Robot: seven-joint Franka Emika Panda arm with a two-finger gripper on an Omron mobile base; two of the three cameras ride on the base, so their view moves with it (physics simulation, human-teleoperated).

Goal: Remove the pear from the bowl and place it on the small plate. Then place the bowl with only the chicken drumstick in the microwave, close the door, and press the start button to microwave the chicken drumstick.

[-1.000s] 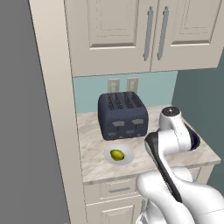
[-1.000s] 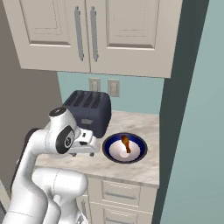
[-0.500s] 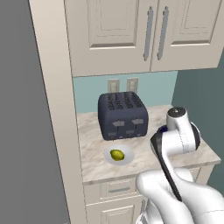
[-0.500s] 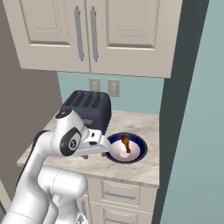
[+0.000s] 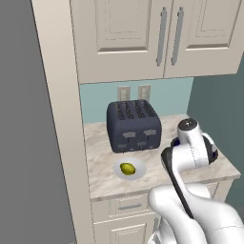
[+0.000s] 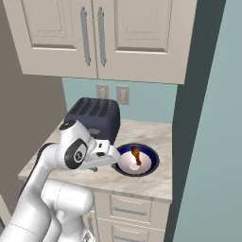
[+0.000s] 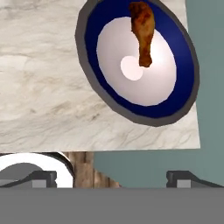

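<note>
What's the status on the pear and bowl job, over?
Gripper open, empty, short of the bowl. Pear on small plate; chicken drumstick alone in bowl. Nothing blocking the bowl.

Tool (image 7: 111, 177) now farther right, still short of the bowl (image 7: 103, 28).

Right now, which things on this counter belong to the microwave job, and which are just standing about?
Job:
- pear, already on the small plate
- bowl, blue rim, white inside
- chicken drumstick, alone in the bowl
- hand, open, over the counter edge near the bowl

Standing about:
- toaster
- upper cabinets
- wall outlets
</note>
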